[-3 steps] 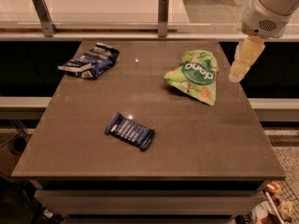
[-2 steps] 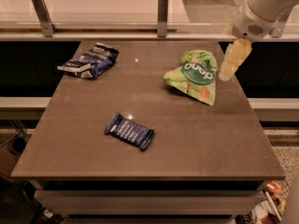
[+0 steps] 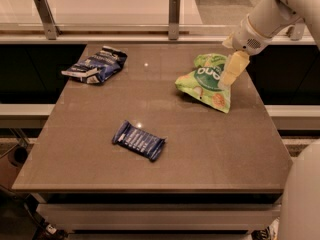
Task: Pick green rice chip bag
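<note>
The green rice chip bag (image 3: 202,83) lies on the brown table (image 3: 150,134) at the right rear, light green with a dark round logo. My gripper (image 3: 231,71) hangs from the white arm at the upper right. It sits over the bag's right half, and its pale yellow fingers cover part of the logo. I cannot tell whether it touches the bag.
A dark blue and white snack bag (image 3: 95,65) lies at the left rear. A small dark blue bar wrapper (image 3: 139,140) lies near the middle front. A glass rail with metal posts (image 3: 173,10) runs along the back edge. A white part of the robot (image 3: 300,199) fills the lower right corner.
My gripper has moved left from beside the bag's right edge to over the bag. The bag and the other packages have not moved.
</note>
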Robot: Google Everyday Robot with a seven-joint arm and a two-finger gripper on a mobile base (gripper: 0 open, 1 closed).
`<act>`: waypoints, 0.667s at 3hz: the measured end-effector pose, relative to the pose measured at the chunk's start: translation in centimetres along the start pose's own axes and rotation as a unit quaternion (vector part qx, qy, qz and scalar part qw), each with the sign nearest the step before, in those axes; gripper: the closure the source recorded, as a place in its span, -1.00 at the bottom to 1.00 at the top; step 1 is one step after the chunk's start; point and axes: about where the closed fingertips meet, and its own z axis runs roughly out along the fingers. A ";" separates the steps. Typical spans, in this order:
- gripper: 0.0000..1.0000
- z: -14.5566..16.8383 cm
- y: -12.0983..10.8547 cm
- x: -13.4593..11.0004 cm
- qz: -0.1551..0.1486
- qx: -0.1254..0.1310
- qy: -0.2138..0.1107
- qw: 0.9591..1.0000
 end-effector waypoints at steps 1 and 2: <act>-1.00 2.8 -0.6 0.0 0.011 -0.011 -0.015 1.000; -1.00 4.9 -1.3 0.8 0.025 -0.012 -0.013 1.000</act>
